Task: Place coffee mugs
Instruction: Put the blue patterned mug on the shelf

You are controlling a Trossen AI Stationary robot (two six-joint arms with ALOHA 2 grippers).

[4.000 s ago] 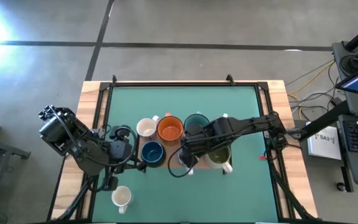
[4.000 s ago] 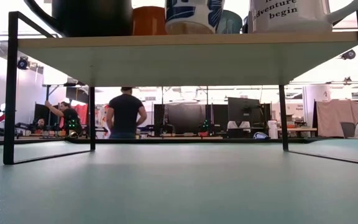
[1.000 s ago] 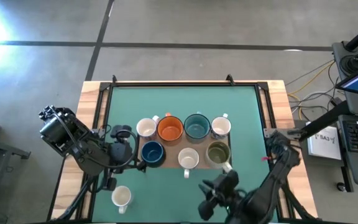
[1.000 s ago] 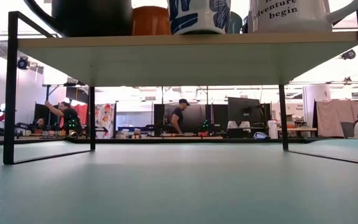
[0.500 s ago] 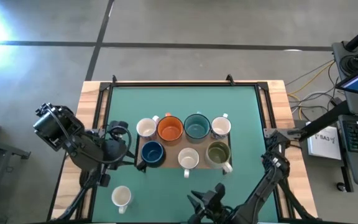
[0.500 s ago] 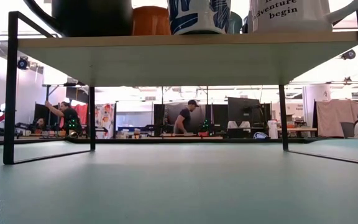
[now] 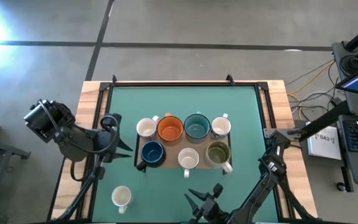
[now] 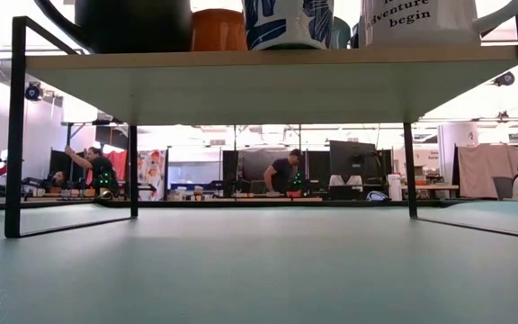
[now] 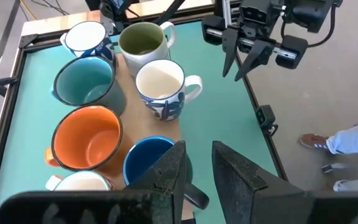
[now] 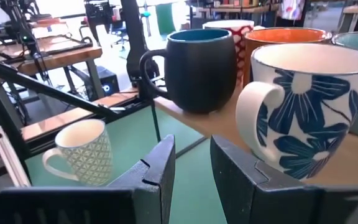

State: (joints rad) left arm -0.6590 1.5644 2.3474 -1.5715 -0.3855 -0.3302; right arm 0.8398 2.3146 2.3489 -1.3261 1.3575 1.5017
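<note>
Shelf [image 7: 169, 156] holds seven mugs; last cream mug [image 7: 122, 197] sits near-left of it. Left gripper [image 7: 112, 140] released, empty: approach rim-down, keep handle clear. Right gripper [image 7: 202, 204] released, parked near shelf's front.

Eight mugs: seven on the rack [image 7: 169, 155], one loose white mug [image 7: 122, 196] on the mat [image 7: 179, 102]. Two arms.

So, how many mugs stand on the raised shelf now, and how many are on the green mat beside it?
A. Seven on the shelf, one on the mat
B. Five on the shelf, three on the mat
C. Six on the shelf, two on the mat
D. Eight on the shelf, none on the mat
A: the high view shows seven mugs in two rows on the shelf, and one white mug alone on the green mat.
</note>
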